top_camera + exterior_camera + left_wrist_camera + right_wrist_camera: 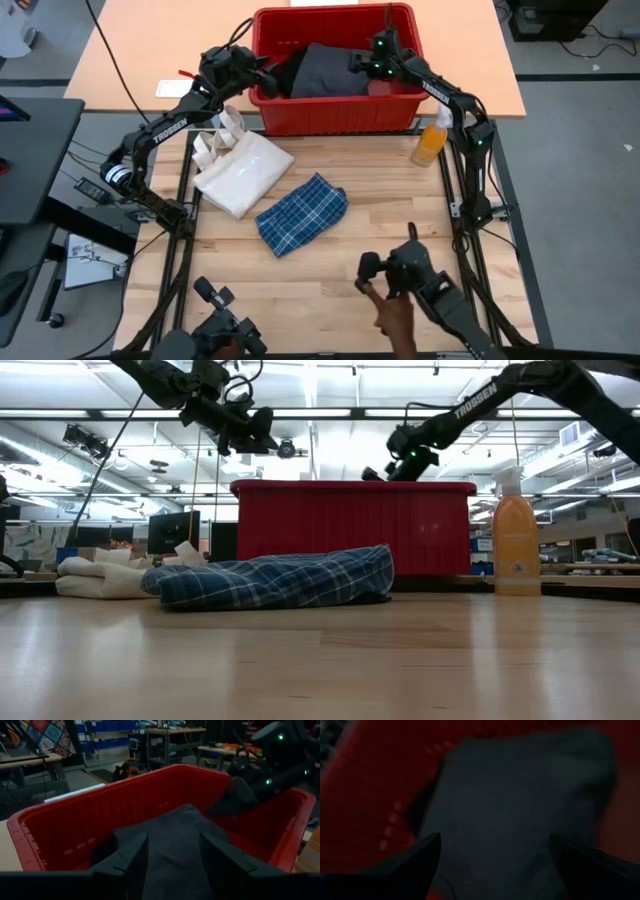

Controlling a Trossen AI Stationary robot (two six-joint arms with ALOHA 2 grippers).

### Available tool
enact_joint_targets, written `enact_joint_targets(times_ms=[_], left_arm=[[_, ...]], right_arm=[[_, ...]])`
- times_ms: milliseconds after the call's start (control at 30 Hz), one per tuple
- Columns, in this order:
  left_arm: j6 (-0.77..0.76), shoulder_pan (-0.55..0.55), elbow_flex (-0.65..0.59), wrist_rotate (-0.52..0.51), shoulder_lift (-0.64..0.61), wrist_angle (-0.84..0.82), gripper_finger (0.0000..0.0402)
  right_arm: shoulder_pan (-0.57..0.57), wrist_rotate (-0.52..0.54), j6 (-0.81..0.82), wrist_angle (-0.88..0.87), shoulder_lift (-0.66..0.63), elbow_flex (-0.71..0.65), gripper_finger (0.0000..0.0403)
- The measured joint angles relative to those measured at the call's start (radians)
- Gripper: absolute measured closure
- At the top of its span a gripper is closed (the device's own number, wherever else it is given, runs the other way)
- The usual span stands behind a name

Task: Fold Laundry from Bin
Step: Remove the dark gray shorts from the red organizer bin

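Centrally at the top of the high view, the red bin [335, 110] holds a dark charcoal-grey garment [325, 70]. Above its right side the right gripper [362, 62] hangs with fingers spread wide, the dark cloth directly beneath them in its wrist view. At the bin's left rim the left gripper [272, 72] is half open, its fingers [131, 857] apart over the same garment. Below the bin, mid-frame, a folded blue plaid shirt [302, 213] lies beside a cream tote bag [238, 168]. An orange spray bottle [432, 140] stands right of the bin.
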Motion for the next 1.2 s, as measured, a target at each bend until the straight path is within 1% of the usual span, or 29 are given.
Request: enact_joint_targets(times_ms=[167, 333, 500, 600, 733, 800, 867, 933, 1067, 1200], left_arm=[[0.036, 0.000, 0.000, 0.003, 0.008, 0.008, 0.0221], [0.040, 0.000, 0.001, 0.003, 0.016, 0.008, 0.0221], [0.040, -0.002, 0.001, 0.003, 0.016, 0.008, 0.0221], [0.040, -0.003, 0.001, 0.003, 0.016, 0.008, 0.0221], [0.035, -0.004, 0.001, 0.003, 0.016, 0.006, 0.0221], [0.035, -0.004, 0.001, 0.003, 0.016, 0.008, 0.0221], [0.036, -0.007, 0.001, 0.003, 0.016, 0.007, 0.0221], [0.041, -0.007, 0.001, 0.003, 0.016, 0.006, 0.0221], [0.044, -0.007, 0.001, 0.003, 0.016, 0.007, 0.0221], [0.044, -0.007, 0.001, 0.003, 0.016, 0.008, 0.0221]], right_arm=[[-0.027, -0.025, 0.000, -0.064, 0.000, 0.000, 0.0027], [-0.038, -0.054, 0.066, -0.039, -0.001, -0.063, 0.0027], [-0.035, -0.046, 0.102, 0.033, -0.001, -0.161, 0.0027], [-0.028, -0.056, 0.158, 0.113, -0.005, -0.214, 0.0027], [-0.018, -0.131, 0.184, 0.349, -0.015, -0.278, 0.0027], [-0.010, -0.154, 0.185, 0.448, -0.010, -0.280, 0.0028], [0.000, -0.159, 0.185, 0.470, 0.005, -0.283, 0.0028], [0.006, -0.208, 0.192, 0.512, 0.013, -0.285, 0.0028], [0.012, -0.345, 0.216, 0.643, -0.004, -0.273, 0.0028], [0.027, -0.401, 0.209, 0.660, 0.003, -0.278, 0.0028]])
